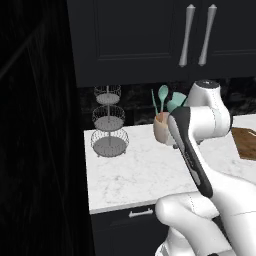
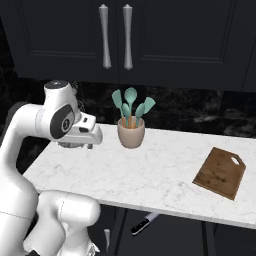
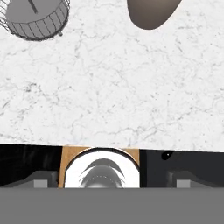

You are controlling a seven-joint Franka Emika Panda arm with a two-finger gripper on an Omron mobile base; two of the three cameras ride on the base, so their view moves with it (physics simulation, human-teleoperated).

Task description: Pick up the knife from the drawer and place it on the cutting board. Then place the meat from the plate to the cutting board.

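while the gripper (image 3: 111, 181) is hanging over the white marble counter (image 1: 140, 170) with its jaws standing wide and holding nothing, the knife (image 2: 145, 223) is lying low in the dark space below the counter's near edge. the cutting board (image 2: 220, 172) is sitting bare at the counter's right, well apart from the utensil pot (image 2: 131, 133) and the wire stand (image 1: 109, 127) at far left.
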